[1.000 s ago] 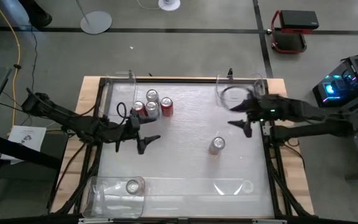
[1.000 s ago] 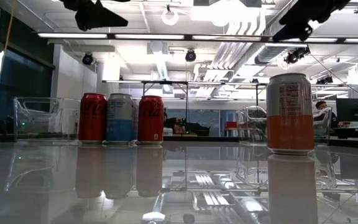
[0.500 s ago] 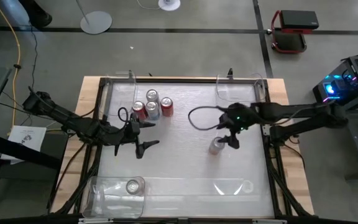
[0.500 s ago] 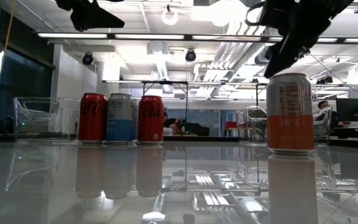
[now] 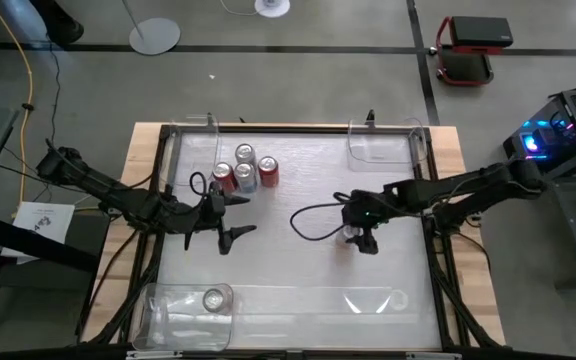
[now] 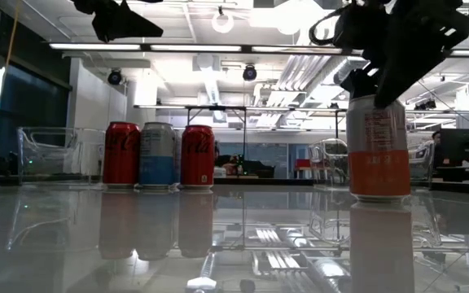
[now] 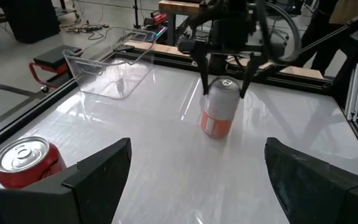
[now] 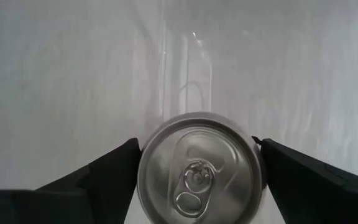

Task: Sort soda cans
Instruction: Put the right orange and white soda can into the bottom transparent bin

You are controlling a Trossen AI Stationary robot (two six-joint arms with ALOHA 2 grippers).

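Note:
A silver can with an orange lower band (image 6: 379, 150) stands upright alone on the table, right of its middle (image 5: 348, 236). My right gripper (image 8: 197, 168) is open above it, pointing down, one finger at each side of the can's top (image 7: 224, 86). Several cans, red and silver-blue (image 5: 245, 168), stand upright in a cluster at the far left (image 6: 158, 155). One more can (image 5: 212, 299) stands in the near left bin. My left gripper (image 5: 240, 215) is open and empty, above the table, just near of the cluster. My right gripper comes at the lone can from above, pointing down, with its fingers (image 8: 114, 171) at either side of the top rim (image 8: 146, 155). I cannot tell whether they touch it. The can stands upright on the table.
Clear plastic bins stand at three of the table's corners: far right (image 5: 383, 145), far left (image 5: 196, 130), near left (image 5: 173, 305). A cable loops from the right arm over the table (image 5: 313, 222). Bare tabletop lies between the cluster and the lone can.
My right gripper has gone from beside the far right bin toward the table's left and near edge, then down over the lone can, so its fingers now stand at either side of the can's top. The can has stayed in place.

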